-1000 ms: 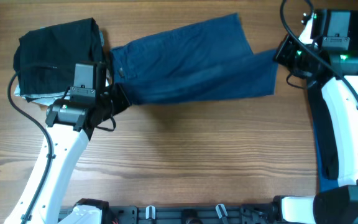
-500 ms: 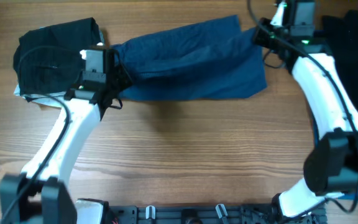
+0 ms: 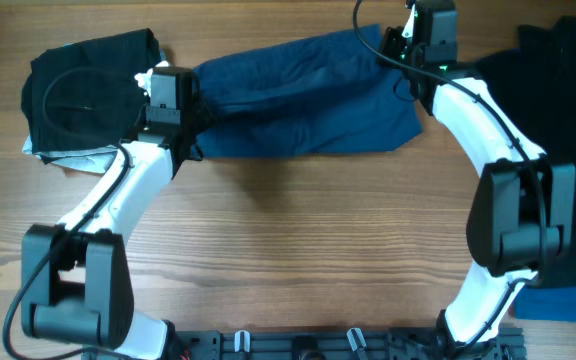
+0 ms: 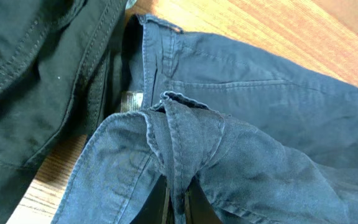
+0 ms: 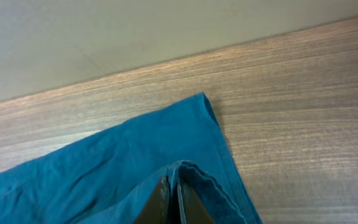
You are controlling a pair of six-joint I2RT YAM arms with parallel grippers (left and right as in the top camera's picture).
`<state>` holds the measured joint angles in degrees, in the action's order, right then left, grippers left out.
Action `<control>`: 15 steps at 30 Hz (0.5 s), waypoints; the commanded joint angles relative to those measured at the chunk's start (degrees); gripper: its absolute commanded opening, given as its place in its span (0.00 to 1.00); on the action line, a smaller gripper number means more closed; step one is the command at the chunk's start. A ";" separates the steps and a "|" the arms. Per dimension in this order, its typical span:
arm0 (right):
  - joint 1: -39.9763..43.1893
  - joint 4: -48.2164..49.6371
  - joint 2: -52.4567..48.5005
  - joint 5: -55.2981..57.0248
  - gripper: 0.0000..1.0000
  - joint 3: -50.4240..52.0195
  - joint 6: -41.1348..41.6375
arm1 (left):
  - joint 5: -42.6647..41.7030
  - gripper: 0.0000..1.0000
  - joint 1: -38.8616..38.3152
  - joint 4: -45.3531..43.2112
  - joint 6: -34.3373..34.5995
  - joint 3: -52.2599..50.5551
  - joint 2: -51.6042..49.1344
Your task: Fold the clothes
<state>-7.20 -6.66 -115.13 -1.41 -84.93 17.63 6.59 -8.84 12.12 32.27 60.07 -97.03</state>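
Note:
The blue denim shorts point(image 3: 308, 100) lie lengthwise along the back of the table, one leg doubled over the other. My left gripper point(image 3: 192, 116) is at their waistband end. In the left wrist view it point(image 4: 178, 202) is shut on a bunched fold of the waistband point(image 4: 179, 118). My right gripper point(image 3: 396, 46) is at the far right corner of the legs. The right wrist view shows it point(image 5: 173, 196) shut on a raised fold of the hem point(image 5: 191, 168), with the shorts' corner point(image 5: 201, 102) lying flat on the wood.
A folded black garment point(image 3: 88, 85) with pale trim point(image 3: 68, 158) lies at the back left, touching the waistband end. A black polo shirt point(image 3: 568, 130) with a white logo covers the right edge. More blue cloth point(image 3: 568, 300) lies at the front right.
Both grippers moved toward the back of the table with the denim in them. The near leg has come over onto the far leg, so the shorts look narrower.

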 commanded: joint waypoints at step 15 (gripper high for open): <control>-0.24 12.44 -9.55 -1.57 0.04 -0.87 -2.51 | 7.96 0.08 0.48 -10.36 0.35 1.01 -7.48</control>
<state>-7.20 4.99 -122.85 -1.69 -84.93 16.34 11.35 -8.84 2.98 32.27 60.07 -104.05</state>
